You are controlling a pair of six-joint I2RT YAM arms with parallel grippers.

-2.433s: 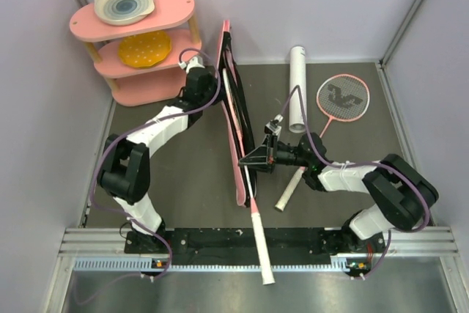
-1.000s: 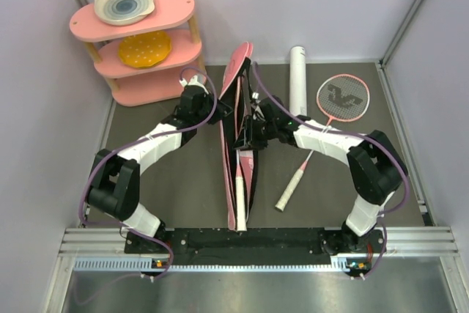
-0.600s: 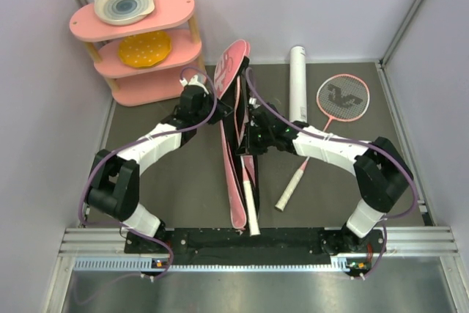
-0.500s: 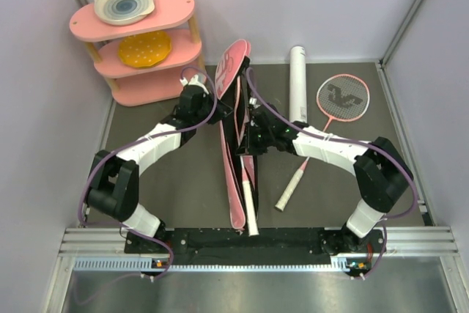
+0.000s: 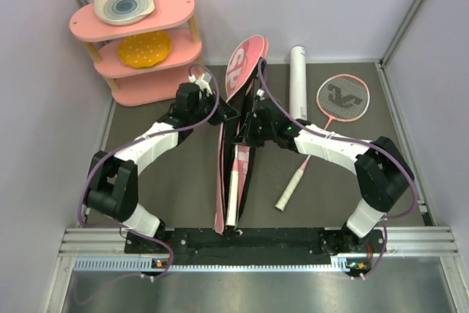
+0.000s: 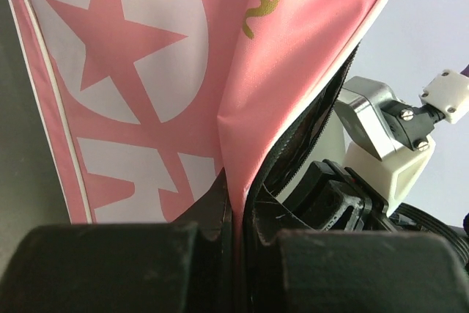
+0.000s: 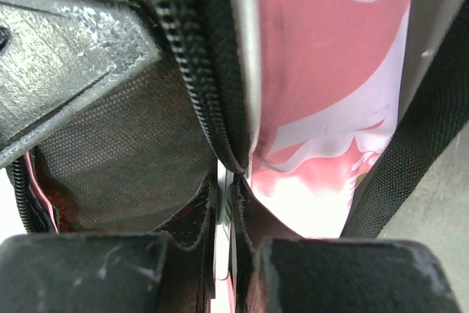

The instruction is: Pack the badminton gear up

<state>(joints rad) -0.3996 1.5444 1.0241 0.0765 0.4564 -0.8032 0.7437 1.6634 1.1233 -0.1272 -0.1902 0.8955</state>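
Two rackets are on the table, but only one shows whole: the loose racket [image 5: 342,98] lies flat at the right, its handle pointing toward the arms' bases. Of the other racket [image 5: 231,203] only the white handle and part of the shaft show, lying in the open mouth of the pink bag [image 5: 245,60]; its head is hidden by the fabric. From above, both sets of fingertips show in front of the bag's dark opening. The wrist views, almost filled with fabric, show their hold: the left gripper [image 6: 234,214] is pinched on the bag's pink edge, and the right gripper [image 7: 223,207] is closed on the bagged racket's thin shaft, beside the zipper. Both arms reach forward and inward, wrists meeting at the bag's middle. The bag runs along the table's centre, its far end tilted right. The white tube [image 5: 297,82] lies between the bag and the loose racket's head.
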